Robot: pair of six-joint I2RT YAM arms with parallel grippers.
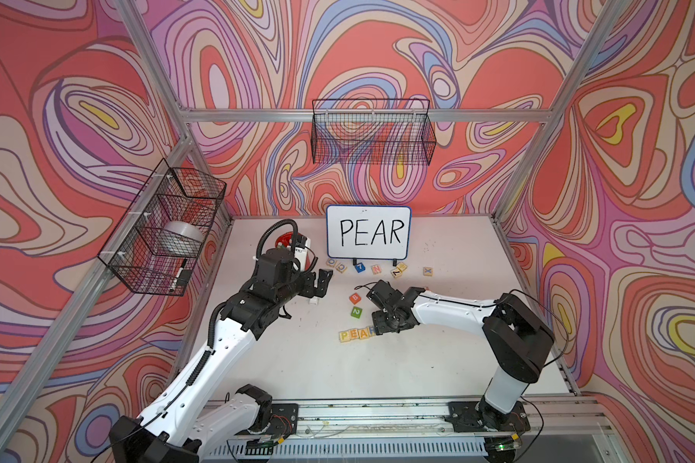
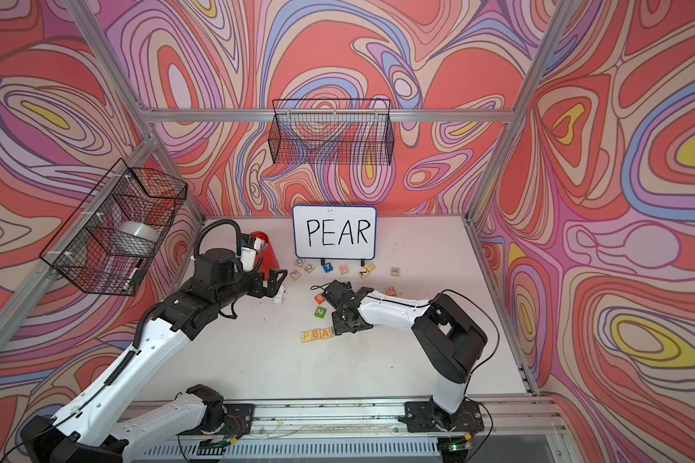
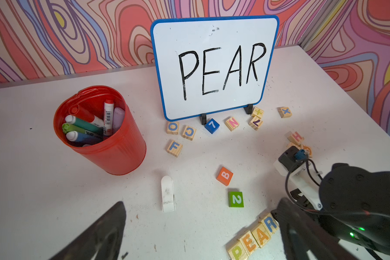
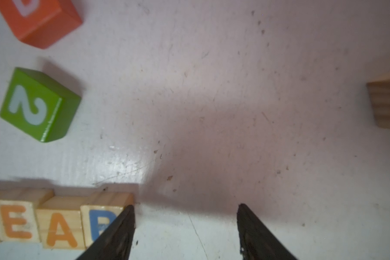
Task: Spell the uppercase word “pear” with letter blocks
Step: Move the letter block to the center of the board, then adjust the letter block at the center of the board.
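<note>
Left end effector (image 1: pixel 322 285) hangs over the bench (image 1: pixel 297 373), jaws spread wide and released. The red marker cup (image 3: pixel 113 155) is behind it and a white cap (image 3: pixel 168 195) lies flat just beside it.

Centre: the whiteboard (image 1: pixel 368 232) reading PEAR stands at the back edge, loose cubes at its feet. Orange B cube (image 3: pixel 225 176) and green 2 cube (image 3: pixel 235 199) sit mid-bench, the 2 near the row.

The letter blocks (image 1: pixel 358 334) are front-centre, side by side, reading P-E-A-R. There is open bench to the row's left and in front, down to the rail.

Right end effector (image 4: pixel 185 206) is at the R end, jaws apart over bare bench, released. One finger overlaps the R's corner — contact: cannot tell.

The top views hide most of the R behind that end effector. The left wrist view shows all four letters, and the right wrist view crops out the P.

The right side is mostly bare out to the frame post. The surface is white, scuffed and speckled. The walls are swirl-print, with wire baskets on the left and back.
</note>
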